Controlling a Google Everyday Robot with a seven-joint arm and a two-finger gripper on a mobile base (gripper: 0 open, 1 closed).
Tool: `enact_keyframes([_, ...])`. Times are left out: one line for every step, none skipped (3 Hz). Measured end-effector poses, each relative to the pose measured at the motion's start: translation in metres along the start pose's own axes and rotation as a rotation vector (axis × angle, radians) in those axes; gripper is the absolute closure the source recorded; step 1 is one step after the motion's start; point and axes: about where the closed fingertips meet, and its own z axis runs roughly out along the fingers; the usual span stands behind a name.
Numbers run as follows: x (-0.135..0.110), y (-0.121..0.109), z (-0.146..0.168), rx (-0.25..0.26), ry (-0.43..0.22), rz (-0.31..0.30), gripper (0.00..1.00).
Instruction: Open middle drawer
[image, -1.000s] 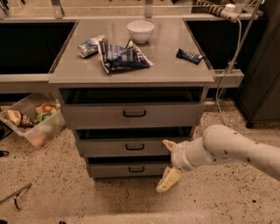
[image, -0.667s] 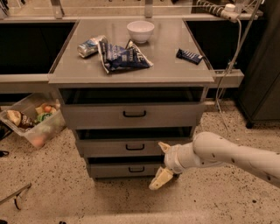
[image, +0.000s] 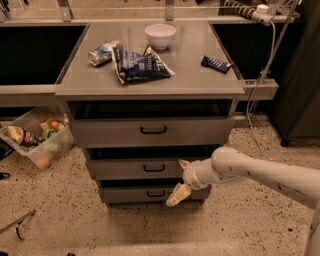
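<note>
The middle drawer is a grey front with a small black loop handle, set between the wider top drawer and the narrower bottom drawer. All three stand slightly pulled out, with dark gaps above them. My gripper comes in from the right on a white arm. It is open, with one fingertip at the middle drawer's front and the other down by the bottom drawer. It sits just right of the middle handle and holds nothing.
On the cabinet top lie a white bowl, a dark chip bag, a can and a dark bar. A clear bin of food stands on the floor at left. A dark cabinet and a hanging cable are at right.
My arm has swung left, bringing the gripper from the drawers' right edge to just right of the middle handle. The drawers have not moved.
</note>
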Motion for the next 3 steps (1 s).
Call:
enact_keyframes([-0.001,-0.019,0.012,0.026,-0.027,-0.013,0.00])
enact_keyframes([-0.008,-0.049,0.026,0.094,-0.078,-0.042,0.00])
enact_keyframes([-0.009,-0.073,0.038,0.128,-0.100,-0.048,0.00])
